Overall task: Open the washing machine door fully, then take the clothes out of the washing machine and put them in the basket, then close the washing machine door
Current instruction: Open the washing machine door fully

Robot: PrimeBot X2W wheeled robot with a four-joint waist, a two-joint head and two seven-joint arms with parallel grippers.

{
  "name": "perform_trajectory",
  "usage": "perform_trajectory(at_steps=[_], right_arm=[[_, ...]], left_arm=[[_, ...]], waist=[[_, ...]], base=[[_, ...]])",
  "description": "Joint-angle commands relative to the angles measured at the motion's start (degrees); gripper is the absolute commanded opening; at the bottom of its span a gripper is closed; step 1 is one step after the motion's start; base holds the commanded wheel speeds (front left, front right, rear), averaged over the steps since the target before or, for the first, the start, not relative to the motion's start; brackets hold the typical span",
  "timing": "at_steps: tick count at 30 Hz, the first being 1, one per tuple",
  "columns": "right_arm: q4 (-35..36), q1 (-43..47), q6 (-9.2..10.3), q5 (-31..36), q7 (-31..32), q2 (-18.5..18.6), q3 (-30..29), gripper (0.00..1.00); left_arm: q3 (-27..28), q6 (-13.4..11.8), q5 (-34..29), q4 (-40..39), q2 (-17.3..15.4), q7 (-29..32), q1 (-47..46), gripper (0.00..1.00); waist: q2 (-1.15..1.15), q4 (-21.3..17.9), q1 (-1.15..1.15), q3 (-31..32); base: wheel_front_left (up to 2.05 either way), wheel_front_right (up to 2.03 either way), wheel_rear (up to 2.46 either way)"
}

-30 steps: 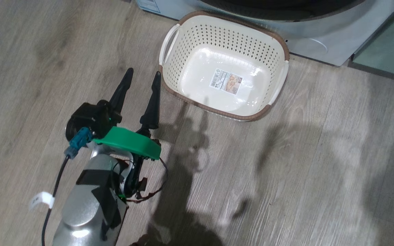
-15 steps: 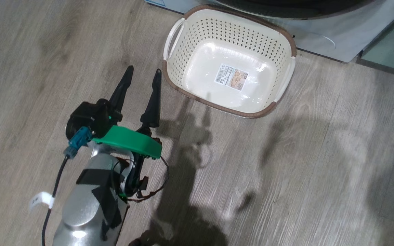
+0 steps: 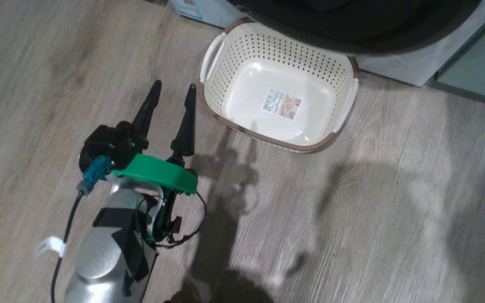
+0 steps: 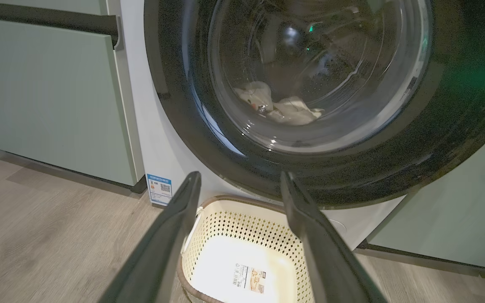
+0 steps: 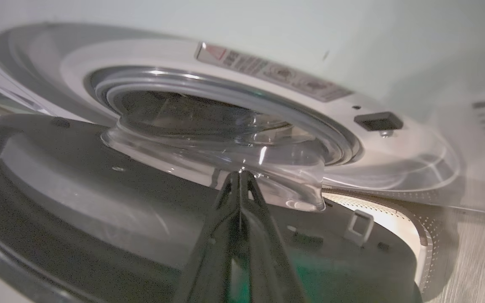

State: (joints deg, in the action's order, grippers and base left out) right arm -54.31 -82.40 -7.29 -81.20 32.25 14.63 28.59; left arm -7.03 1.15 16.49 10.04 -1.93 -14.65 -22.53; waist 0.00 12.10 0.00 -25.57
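Observation:
The washing machine door, glossy black, stands partly open and overhangs the far rim of the basket. Seen from its front, the door shows the pale clothes through its glass, lying low in the drum. My left gripper hovers open over the floor just left of the basket, with nothing between its fingers. My right gripper is shut and empty, lying along the door's grey inner face, its tips at the clear glass bowl. Beyond is the washing machine's grey drum ring.
Sage-green cabinet panels flank the white washing machine on both sides. A blue sticker sits low on its front. The basket stands on wood floor right below the door.
The door has swung out and now covers the basket's far rim. The head view shifted slightly. My left gripper has stayed where it was, still open.

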Motion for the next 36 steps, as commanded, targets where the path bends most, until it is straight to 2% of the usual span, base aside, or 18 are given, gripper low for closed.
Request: perform_trajectory(at_steps=[1, 17, 36], right_arm=[[2.38, 1.35, -0.2, -0.49, 1.16, -2.13, 1.01, 0.0], [8.82, 11.16, -0.2, -5.16, 6.2, -4.35, 3.86, 0.0], [11.52, 22.55, -0.2, -10.65, 6.99, -11.34, 7.34, 0.0]], left_arm=[[2.41, -0.03, 0.02, -1.89, -0.95, -0.35, -0.29, 1.0], [2.85, 0.32, -0.6, -0.73, -0.95, -0.35, 1.66, 1.0], [3.93, 1.51, -2.35, 0.54, -0.95, -0.35, 5.06, 1.0]], waist=[[0.0, -0.06, 0.0, 0.4], [0.0, -0.05, 0.0, 6.59], [0.0, -0.99, 0.0, 13.35]], base=[[0.0, 0.0, 0.0], [0.0, 0.0, 0.0], [0.0, 0.0, 0.0]])
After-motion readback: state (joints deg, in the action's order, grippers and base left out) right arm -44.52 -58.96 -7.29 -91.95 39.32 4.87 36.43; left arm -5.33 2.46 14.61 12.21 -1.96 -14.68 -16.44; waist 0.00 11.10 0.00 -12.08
